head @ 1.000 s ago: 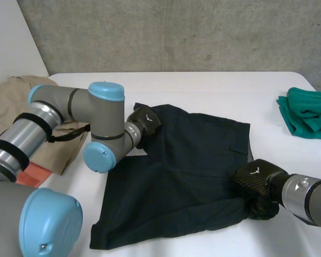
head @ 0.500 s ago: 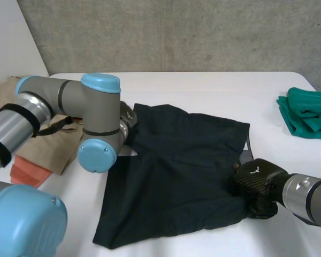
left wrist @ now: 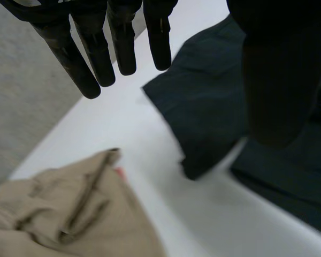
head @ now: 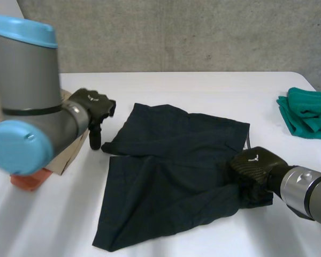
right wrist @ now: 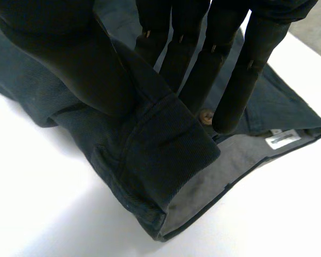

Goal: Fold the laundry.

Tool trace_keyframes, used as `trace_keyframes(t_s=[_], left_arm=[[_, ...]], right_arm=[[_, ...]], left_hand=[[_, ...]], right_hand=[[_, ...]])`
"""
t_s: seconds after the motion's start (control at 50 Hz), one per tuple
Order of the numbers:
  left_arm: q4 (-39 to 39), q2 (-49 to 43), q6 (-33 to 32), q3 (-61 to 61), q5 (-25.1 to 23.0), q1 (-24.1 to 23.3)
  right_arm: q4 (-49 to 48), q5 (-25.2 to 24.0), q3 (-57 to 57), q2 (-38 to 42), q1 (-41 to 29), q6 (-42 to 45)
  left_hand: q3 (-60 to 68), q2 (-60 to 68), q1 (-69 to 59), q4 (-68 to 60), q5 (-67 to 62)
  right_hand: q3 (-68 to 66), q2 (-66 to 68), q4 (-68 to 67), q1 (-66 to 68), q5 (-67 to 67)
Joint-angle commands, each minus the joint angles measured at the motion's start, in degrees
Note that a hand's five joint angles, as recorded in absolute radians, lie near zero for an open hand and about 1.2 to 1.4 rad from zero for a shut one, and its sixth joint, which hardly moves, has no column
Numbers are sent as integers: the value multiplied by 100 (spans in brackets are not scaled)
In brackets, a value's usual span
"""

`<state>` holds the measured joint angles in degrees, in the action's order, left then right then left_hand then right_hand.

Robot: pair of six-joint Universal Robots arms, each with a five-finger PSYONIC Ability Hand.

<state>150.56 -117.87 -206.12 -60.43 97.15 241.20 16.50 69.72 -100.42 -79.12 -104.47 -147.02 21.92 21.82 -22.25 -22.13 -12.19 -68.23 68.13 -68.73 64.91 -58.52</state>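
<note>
Dark navy shorts [head: 171, 171] lie spread and partly folded on the white table [head: 203, 88]. My right hand [head: 254, 168] is at their right edge. In the right wrist view its thumb [right wrist: 59, 59] and fingers pinch a doubled fold of the waistband [right wrist: 150, 155], near a button [right wrist: 206, 116] and a label [right wrist: 281, 139]. My left hand [head: 91, 107] hangs just left of the shorts' left corner, clear of the cloth. Its fingers [left wrist: 96, 59] are straight and hold nothing, with the shorts' corner [left wrist: 203, 107] below them.
A beige garment [left wrist: 53, 214] lies at the table's left edge, with a red-orange cloth [head: 27, 181] under it. A folded green cloth [head: 307, 112] sits at the far right. My left arm's big elbow joint [head: 27, 96] looms over the left side.
My left hand has let go of the shorts' left corner and drawn back to the left, fingers straightened. My right hand has kept its grip and shifted slightly left.
</note>
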Motion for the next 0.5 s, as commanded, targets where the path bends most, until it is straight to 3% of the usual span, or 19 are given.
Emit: trace_keyframes(t_s=[0.02, 0.18, 0.26, 0.38, 0.46, 0.48, 0.5], left_arm=[[53, 1186, 704, -2216, -688, -152], [632, 1469, 757, -3369, -821, -705], [843, 1320, 731, -3387, -584, -978], [1090, 731, 661, -3142, -179, -1014], [1177, 379, 634, -2948, -126, -1163], [1247, 257, 643, -2861, -109, -1207], [1265, 212, 652, -2825, -100, -1216]], right_arm=[[-296, 191, 163, 28, 111, -863], [-516, 507, 251, 151, 190, -1373], [-516, 516, 225, 151, 208, -1382], [-516, 516, 198, 133, 295, -1391], [-490, 507, 181, 133, 348, -1373], [-446, 499, 181, 125, 366, -1373], [-420, 499, 181, 116, 375, -1364]], left_hand=[[696, 706, -663, -675, -670], [511, 522, -478, -491, -485], [393, 404, -360, -373, -367], [594, 604, -561, -573, -568], [2909, 2919, -2876, -2888, -2882], [4948, 4958, -4915, -4927, -4922], [5799, 5810, -5766, -5779, -5773]], right_hand=[[-1177, 1187, -1127, 1509, -1148], [-1177, 1187, -1127, 1509, -1148], [-1177, 1187, -1127, 1509, -1148], [-1177, 1187, -1127, 1509, -1148], [-1177, 1187, -1127, 1509, -1148], [-1177, 1187, -1127, 1509, -1148], [-1177, 1187, -1127, 1509, -1148]])
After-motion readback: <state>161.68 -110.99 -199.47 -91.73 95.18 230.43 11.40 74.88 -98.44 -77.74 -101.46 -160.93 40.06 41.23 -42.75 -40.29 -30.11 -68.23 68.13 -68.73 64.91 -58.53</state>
